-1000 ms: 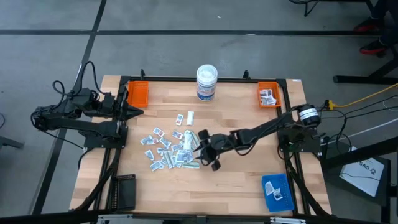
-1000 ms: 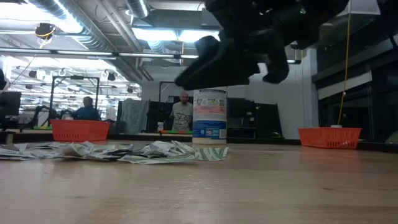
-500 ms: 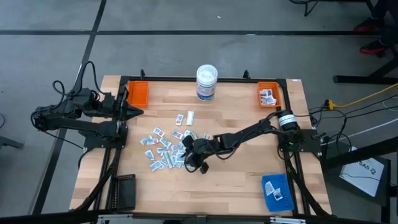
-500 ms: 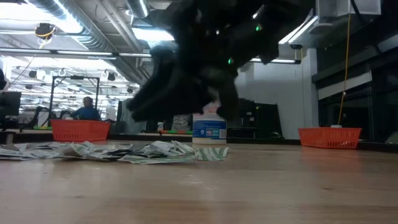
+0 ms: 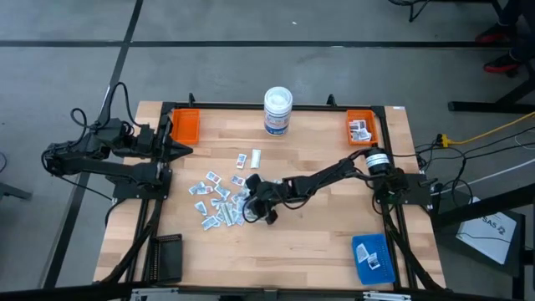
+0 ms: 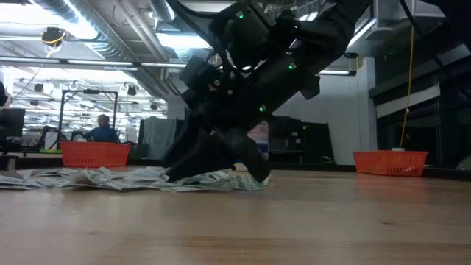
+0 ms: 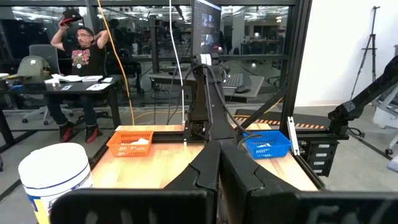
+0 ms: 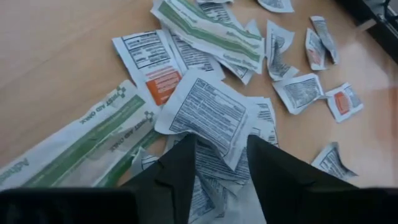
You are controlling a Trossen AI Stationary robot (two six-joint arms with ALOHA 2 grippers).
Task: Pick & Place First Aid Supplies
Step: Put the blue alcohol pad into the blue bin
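Observation:
The first aid supplies (image 5: 224, 199) lie in a loose heap at the table's middle: small white packets with dark print and a few long pale green strips (image 8: 93, 149). The low view shows the heap (image 6: 110, 177) flat on the wood. My right gripper (image 5: 253, 203) has reached across from the table's right. It is open, with its tips down in the heap's right part (image 6: 213, 171). My left gripper (image 5: 185, 150) waits shut at the table's left edge, by the left orange tray; its wrist view shows the two fingers (image 7: 217, 171) closed together. My right gripper stands open with its fingertips (image 8: 186, 152) down on the heap's right part, slanting down from the table's right. A white packet with black print (image 8: 208, 115) lies with its near corner in the gap between the fingers. Everything stays flat on the table.
A white round tub with a blue label (image 5: 277, 110) stands at the far edge. An orange tray (image 5: 185, 125) sits at the far left corner, another with a few packets (image 5: 362, 128) at the far right. A blue tray (image 5: 373, 257) sits near right. People show in the room behind.
My right gripper has moved toward the table's left and come down from above the table onto the right part of the heap. The packets have stayed where they were.

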